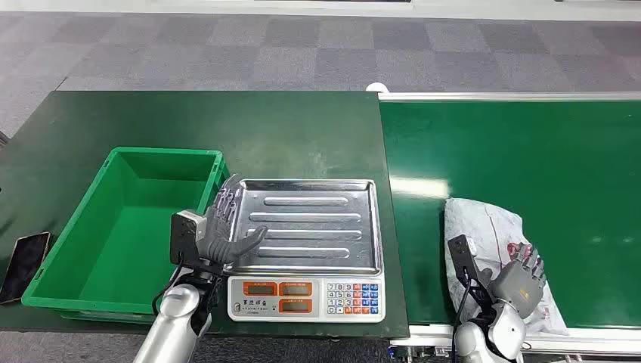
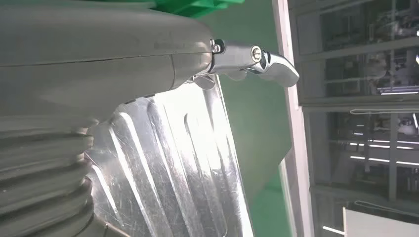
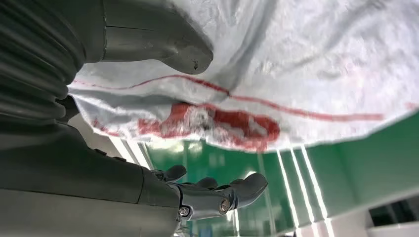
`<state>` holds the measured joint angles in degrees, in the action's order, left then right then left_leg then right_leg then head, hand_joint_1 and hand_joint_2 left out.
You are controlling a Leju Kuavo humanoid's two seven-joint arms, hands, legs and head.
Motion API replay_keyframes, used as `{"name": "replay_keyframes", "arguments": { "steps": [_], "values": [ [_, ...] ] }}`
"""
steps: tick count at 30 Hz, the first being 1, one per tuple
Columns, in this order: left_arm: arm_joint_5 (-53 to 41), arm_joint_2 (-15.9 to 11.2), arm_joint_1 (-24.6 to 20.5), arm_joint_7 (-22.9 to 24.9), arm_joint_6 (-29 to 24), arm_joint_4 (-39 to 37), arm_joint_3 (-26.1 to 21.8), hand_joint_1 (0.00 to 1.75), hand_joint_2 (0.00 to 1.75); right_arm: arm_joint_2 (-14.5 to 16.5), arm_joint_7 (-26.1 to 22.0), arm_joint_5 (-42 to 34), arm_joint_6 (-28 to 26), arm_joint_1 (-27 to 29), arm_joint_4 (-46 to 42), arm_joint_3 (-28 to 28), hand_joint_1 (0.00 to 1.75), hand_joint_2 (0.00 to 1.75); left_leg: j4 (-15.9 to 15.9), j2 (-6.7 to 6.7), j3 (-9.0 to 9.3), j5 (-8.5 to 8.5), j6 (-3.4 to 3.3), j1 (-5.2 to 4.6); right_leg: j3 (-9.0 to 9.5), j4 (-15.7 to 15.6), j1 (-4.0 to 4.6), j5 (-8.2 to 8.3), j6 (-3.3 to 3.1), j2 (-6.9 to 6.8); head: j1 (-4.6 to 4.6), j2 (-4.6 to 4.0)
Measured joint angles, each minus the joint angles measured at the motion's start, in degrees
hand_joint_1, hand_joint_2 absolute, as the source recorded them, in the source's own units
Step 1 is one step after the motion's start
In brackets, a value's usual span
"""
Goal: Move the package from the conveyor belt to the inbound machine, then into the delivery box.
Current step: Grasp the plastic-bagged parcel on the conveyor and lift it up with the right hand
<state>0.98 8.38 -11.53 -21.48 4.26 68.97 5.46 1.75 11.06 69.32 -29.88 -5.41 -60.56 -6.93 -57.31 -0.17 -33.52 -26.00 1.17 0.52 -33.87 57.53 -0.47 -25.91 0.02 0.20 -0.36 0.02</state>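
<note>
**Both hands open, package lying on the belt under the right hand**

The right hand [image 1: 520, 274] is hovering lowest in the head view, at the near edge of the conveyor belt [image 1: 529, 151], with its fingers spread apart and holding nothing. In the right wrist view the thick thumb [image 3: 163, 42] is lying over the crinkled plastic of the package [image 3: 306, 74] while the darker fingers [image 3: 217, 195] are curving apart from it, with green belt showing in between; whether the thumb is actually touching the bag cannot be told.

The package [image 1: 491, 242], a white bag with red markings, is lying flat on the belt, near its front rim and partly beneath the right hand.

The left hand [image 1: 225, 227] is reaching over the left edge of the scale's steel tray [image 1: 317, 219], fingers fanned wide and gripping nothing. The left wrist view is showing the ribbed tray [image 2: 178, 168] just below the hand.

The inbound machine [image 1: 306, 296], a weighing scale with orange displays and a keypad, is sitting on the dark green table [image 1: 227, 128]; its tray is carrying no item.

The green delivery box [image 1: 91, 257] is standing just beside the scale on its left, with only its bare green floor showing inside. A phone [image 1: 24, 265] is lying on the table just outside the box's left wall.
</note>
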Motion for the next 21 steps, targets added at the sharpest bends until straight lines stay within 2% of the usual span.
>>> {"name": "replay_keyframes", "arguments": {
  "steps": [4,10,13,16,18,21],
  "values": [
    [0.4,-0.2,1.1,-0.6,0.0,1.3,-0.3,0.00,1.75,0.0,-0.5,-1.6,2.2,-3.3,5.0,0.1,0.00,1.75,0.0,0.04,0.02,0.00,0.00,0.01,0.00,0.0,0.00,0.00,0.00,0.02,-0.01,0.00],
    [0.6,-0.4,3.2,-0.8,-0.4,3.7,-0.3,0.00,1.75,0.0,10.3,2.4,4.9,-12.0,21.2,0.9,0.00,1.75,0.0,0.06,0.25,0.01,0.00,0.03,0.21,0.0,0.04,0.00,0.00,0.03,-0.01,0.00],
    [0.3,-0.5,4.5,-0.4,-0.9,5.5,-0.3,0.00,1.75,-0.2,11.1,1.6,5.3,-14.7,26.8,0.4,0.00,1.75,0.0,0.07,0.46,-0.03,-0.03,0.05,0.45,-0.1,0.08,-0.07,0.05,0.03,-0.01,0.00],
    [-0.1,-0.6,5.3,-0.1,-0.9,6.9,-0.4,0.00,1.75,-0.3,7.0,-2.2,6.3,-16.1,30.4,-1.0,0.00,1.75,0.0,0.10,0.71,-0.12,-0.13,0.15,0.75,-0.3,0.19,-0.15,0.12,0.04,-0.01,0.00],
    [-0.6,-0.6,5.4,0.0,-0.5,7.4,-0.4,0.00,1.75,-0.3,0.6,-8.3,9.4,-16.9,32.0,-3.2,0.00,1.75,0.0,0.20,0.96,-0.21,-0.17,0.29,1.07,-0.6,0.32,-0.25,0.06,0.09,-0.02,0.00],
    [-1.1,-0.8,5.3,0.0,0.2,7.5,-0.4,0.00,1.75,-0.3,-11.2,-18.8,16.9,-17.8,33.6,-8.1,0.00,1.75,0.0,0.74,1.36,-0.71,-0.11,0.63,1.85,-1.0,0.63,-0.55,0.15,0.51,-0.01,0.00]
  ]
}}
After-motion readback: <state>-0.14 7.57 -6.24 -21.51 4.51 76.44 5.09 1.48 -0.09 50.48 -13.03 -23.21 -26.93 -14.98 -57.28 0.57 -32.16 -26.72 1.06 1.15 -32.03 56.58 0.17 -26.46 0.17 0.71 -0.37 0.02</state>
